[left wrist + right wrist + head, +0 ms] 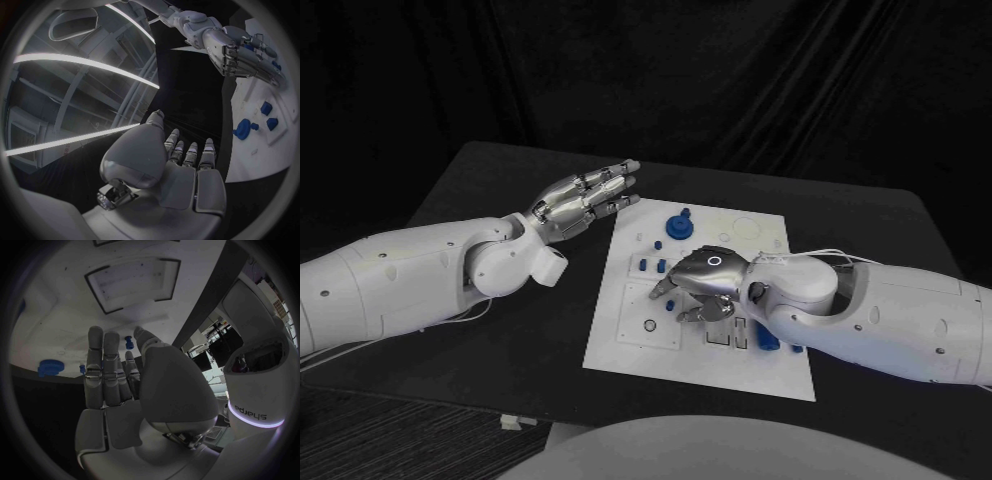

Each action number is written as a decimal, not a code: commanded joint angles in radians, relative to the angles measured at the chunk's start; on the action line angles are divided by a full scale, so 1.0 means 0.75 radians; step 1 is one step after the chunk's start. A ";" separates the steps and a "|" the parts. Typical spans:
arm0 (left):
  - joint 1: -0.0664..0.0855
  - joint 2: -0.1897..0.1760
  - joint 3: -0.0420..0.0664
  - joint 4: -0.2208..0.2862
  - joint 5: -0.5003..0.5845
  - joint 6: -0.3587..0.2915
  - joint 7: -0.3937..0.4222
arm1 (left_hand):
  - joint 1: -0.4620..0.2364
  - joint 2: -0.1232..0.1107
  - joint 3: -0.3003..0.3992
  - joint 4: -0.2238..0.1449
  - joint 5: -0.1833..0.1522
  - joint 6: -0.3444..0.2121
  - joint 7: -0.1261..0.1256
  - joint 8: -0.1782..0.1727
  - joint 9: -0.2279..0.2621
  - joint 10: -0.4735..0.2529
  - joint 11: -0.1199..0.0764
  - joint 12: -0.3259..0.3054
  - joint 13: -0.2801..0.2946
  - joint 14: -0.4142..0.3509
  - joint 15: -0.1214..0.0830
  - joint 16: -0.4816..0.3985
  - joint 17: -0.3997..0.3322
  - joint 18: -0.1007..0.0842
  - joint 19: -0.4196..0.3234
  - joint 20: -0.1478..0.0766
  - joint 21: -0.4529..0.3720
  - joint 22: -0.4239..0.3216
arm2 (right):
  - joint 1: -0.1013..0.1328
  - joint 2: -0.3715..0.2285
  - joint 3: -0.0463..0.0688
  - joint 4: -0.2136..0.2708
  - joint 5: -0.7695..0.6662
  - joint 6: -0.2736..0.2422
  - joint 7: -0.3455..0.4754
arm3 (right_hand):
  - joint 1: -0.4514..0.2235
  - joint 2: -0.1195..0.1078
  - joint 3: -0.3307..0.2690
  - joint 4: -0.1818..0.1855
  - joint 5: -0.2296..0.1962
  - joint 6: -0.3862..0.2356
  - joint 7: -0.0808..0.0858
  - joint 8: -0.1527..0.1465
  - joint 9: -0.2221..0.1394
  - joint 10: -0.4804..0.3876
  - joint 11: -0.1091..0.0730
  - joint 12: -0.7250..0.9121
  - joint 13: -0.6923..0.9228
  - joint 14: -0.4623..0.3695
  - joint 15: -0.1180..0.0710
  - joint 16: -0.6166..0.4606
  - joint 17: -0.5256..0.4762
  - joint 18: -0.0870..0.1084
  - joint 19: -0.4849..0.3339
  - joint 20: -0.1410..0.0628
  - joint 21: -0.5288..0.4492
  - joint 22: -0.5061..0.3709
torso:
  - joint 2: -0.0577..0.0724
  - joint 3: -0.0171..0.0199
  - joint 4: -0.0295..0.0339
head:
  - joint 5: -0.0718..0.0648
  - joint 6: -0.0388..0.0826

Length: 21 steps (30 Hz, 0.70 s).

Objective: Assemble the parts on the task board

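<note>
The white task board (733,370) lies in the middle of the black table. A blue gear-like part (679,225) stands near its far edge, and more blue parts (769,340) lie beside my right wrist. My right hand (704,285) is low over the board's middle, fingers pointing down at it. In the right wrist view its fingers (103,365) are straight and close together, and a small blue peg (128,342) shows between them and the thumb; I cannot tell whether it is pinched. My left hand (586,202) hovers flat and open, holding nothing, off the board's far left corner.
Rectangular recesses (134,282) and small holes are cut into the board (62,315). The blue gear (242,129) and two smaller blue pieces (267,107) stand on the board (262,145) in the left wrist view, below my right hand (240,52). Bare black table (488,180) surrounds the board.
</note>
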 commanded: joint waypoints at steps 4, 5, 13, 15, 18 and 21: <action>-0.002 -0.009 0.001 0.004 0.003 0.016 0.001 | 0.004 0.010 -0.001 -0.011 0.009 0.015 0.002 0.009 0.003 0.001 0.011 0.008 0.002 0.003 0.011 0.000 0.001 0.016 0.005 0.004 0.007 0.003 | 0.040 -0.077 0.000 0.066 -0.010 -0.164 -0.009 | 0.041 -0.053 -0.098 0.136 -0.016 -0.037 -0.006 0.013 -0.007 -0.176 0.002 0.082 -0.006 -0.009 0.004 0.030 -0.029 0.020 0.007 0.002 -0.023 0.019 | -0.001 0.0002 -0.0006 | 0.013 0.000; -0.003 -0.011 0.001 0.004 0.003 0.015 0.000 | 0.004 0.010 -0.001 -0.011 0.009 0.015 0.002 0.009 0.003 0.001 0.011 0.008 0.002 0.003 0.011 0.000 0.001 0.016 0.005 0.004 0.007 0.003 | 0.054 -0.092 0.000 0.076 -0.010 -0.176 -0.010 | 0.022 -0.064 -0.111 0.138 -0.029 -0.007 -0.004 0.021 -0.003 -0.187 0.004 0.091 -0.008 -0.004 0.004 0.038 -0.027 0.020 0.011 0.002 -0.024 0.019 | 0.000 0.0002 -0.0004 | 0.012 0.000; -0.003 -0.012 0.001 0.000 0.003 0.011 -0.001 | 0.005 0.009 -0.001 -0.014 0.011 0.020 0.003 0.011 0.004 0.002 0.011 0.009 0.002 0.003 0.012 0.000 0.001 0.016 0.007 0.005 0.008 0.004 | 0.191 -0.227 0.000 0.134 0.029 -0.244 -0.039 | -0.108 -0.030 -0.091 0.138 -0.065 0.158 0.064 0.091 0.020 -0.104 0.011 0.212 -0.003 0.066 0.006 0.127 0.009 0.013 0.070 0.003 0.031 0.032 | -0.001 0.0003 0.0001 | 0.003 0.000; -0.003 -0.010 0.001 -0.001 0.003 0.010 0.000 | 0.005 0.009 -0.001 -0.015 0.012 0.020 0.003 0.012 0.004 0.002 0.011 0.008 0.002 0.004 0.012 0.001 0.001 0.016 0.008 0.005 0.008 0.005 | 0.218 -0.265 0.000 0.133 0.036 -0.235 -0.048 | -0.221 0.005 -0.079 0.136 -0.022 0.191 0.076 0.095 0.019 -0.018 -0.001 0.258 -0.009 0.112 0.010 0.186 0.045 0.004 0.115 0.004 0.114 0.049 | 0.000 0.0004 0.0008 | 0.001 0.000; -0.003 -0.009 0.001 0.001 0.003 0.009 0.001 | 0.006 0.009 0.000 -0.016 0.013 0.018 0.002 0.012 0.003 0.002 0.011 0.007 0.001 0.004 0.012 0.001 0.001 0.016 0.008 0.005 0.008 0.006 | 0.234 -0.296 0.000 0.123 0.040 -0.211 -0.056 | -0.307 -0.021 -0.080 0.138 -0.010 0.200 0.075 0.089 0.015 0.012 -0.007 0.259 -0.026 0.186 0.010 0.295 0.143 -0.018 0.180 0.006 0.297 0.084 | 0.001 0.0006 -0.0011 | 0.001 0.000; -0.003 -0.009 0.001 0.002 0.003 0.009 0.002 | 0.007 0.010 0.000 -0.018 0.015 0.018 0.000 0.012 0.003 0.001 0.008 0.006 0.001 0.004 0.012 0.001 0.001 0.016 0.009 0.006 0.008 0.005 | 0.237 -0.327 0.000 0.100 0.044 -0.163 -0.076 | -0.339 -0.029 -0.080 0.138 -0.026 0.190 0.049 0.073 0.005 0.050 -0.019 0.251 -0.036 0.244 -0.003 0.354 0.196 -0.032 0.232 -0.006 0.421 0.105 | 0.000 0.0000 0.0003 | 0.001 0.000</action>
